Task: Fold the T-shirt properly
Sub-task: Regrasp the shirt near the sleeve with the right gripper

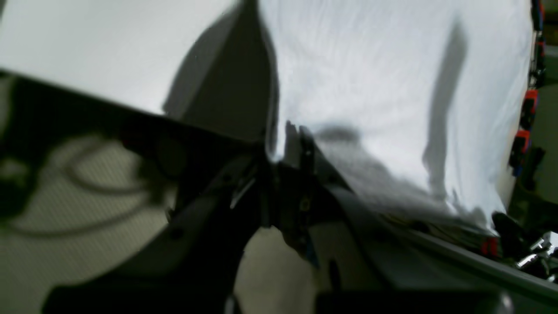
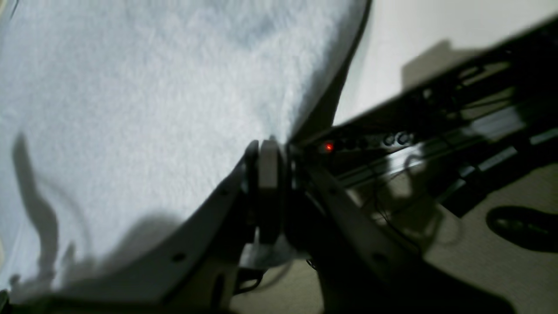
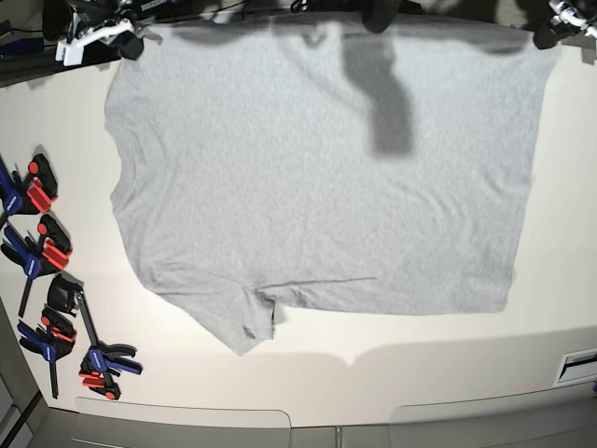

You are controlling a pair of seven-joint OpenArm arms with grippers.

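Clamps (image 3: 47, 289) crowd the table's (image 3: 373, 359) left edge beside the T-shirt (image 3: 317, 177).

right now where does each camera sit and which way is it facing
left wrist: rides behind the left gripper, looking along its shut jaws, pinched on an edge of the large light heather-grey T-shirt, at the white table.
right wrist: behind the right gripper, also shut on a T-shirt edge, floor beyond.
base: overhead, looking down on the spread T-shirt; both grippers at the top corners, left, right; red-and-blue clamps along one side.
shared: all three show the shirt on the table.
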